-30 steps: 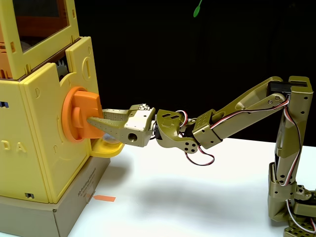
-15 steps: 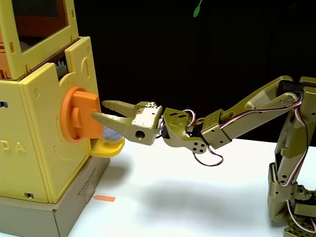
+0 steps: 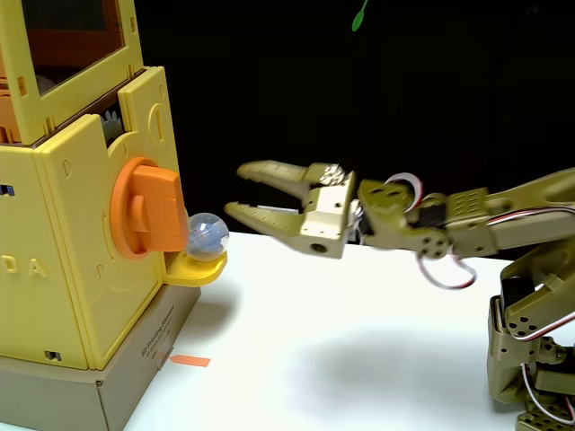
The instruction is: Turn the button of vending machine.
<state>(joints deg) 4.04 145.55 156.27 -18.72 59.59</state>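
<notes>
One fixed view, side-on, dark backdrop, white table (image 3: 359,359).

Vending machine (image 3: 63,269): boxy yellow plastic body at the left edge of the view, upper section with an orange-tinted window, gear teeth visible in the gap behind the front panel, embossed letters on the near face. It stands on a cardboard box (image 3: 99,391) with printed text on its side. A small orange strip (image 3: 190,361) lies on the table just beside the box.

Button (image 3: 148,208): orange knob on the machine's right-facing panel, a round disc with a thick bar across it, the bar standing roughly upright. Nothing touches it.

Tray (image 3: 196,268): yellow scoop-shaped lip just below the button. A clear round capsule (image 3: 207,236) with something bluish inside rests on it, just beside the button's lower edge.

Gripper (image 3: 232,189): olive-green, two fingers, held above the table to the right of the button and clearly apart from it, tips pointing left toward the machine. Its jaws stand parted, one finger above the other with a plain gap between them, and they hold nothing.

Arm (image 3: 503,224): olive-green, stretched nearly level from its base at the right edge, red, white and black wires looping under the wrist.

Green item (image 3: 360,15): small, at the top edge, too small to identify.
</notes>
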